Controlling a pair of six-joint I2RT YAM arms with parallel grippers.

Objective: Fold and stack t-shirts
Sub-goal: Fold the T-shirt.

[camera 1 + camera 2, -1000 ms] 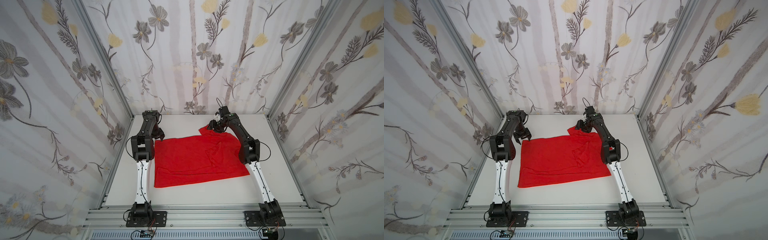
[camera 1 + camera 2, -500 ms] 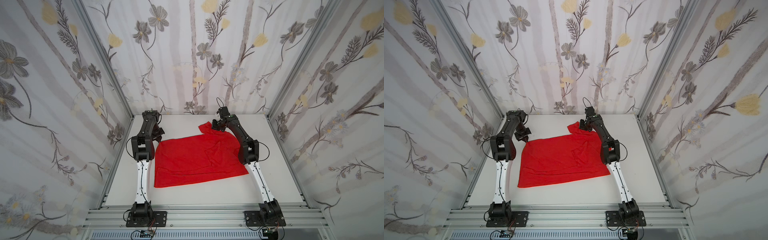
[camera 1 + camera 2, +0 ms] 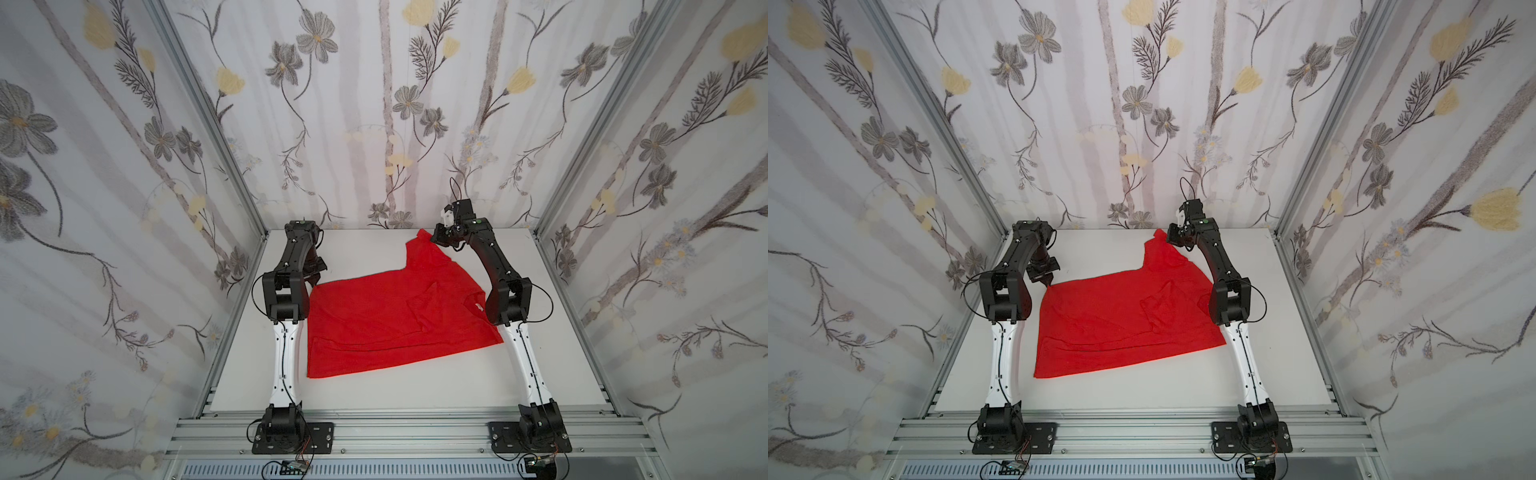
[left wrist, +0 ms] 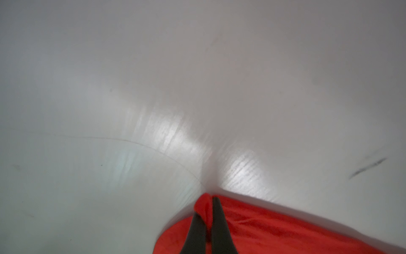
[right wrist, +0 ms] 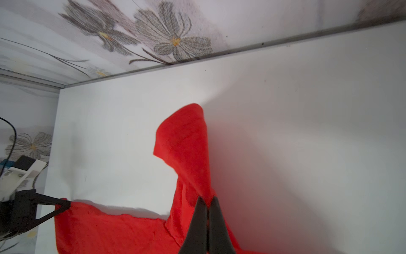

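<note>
Jaws of the left end effector (image 4: 209, 199) are clenching a red t-shirt (image 3: 395, 320) corner; right end effector (image 5: 208, 199) is gripping its raised flap.

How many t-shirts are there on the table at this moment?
1. The red t-shirt lies on the white table, its far side pinched by the left gripper and the right gripper. Another under it cannot be excluded.

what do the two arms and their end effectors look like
The left arm and right arm match: black bases and joints, a white lower link, black upper links, thin black cables looping at the elbows. The left end effector and right end effector each have two slim, tapering black fingers. A white bracket sits by the right wrist.
</note>
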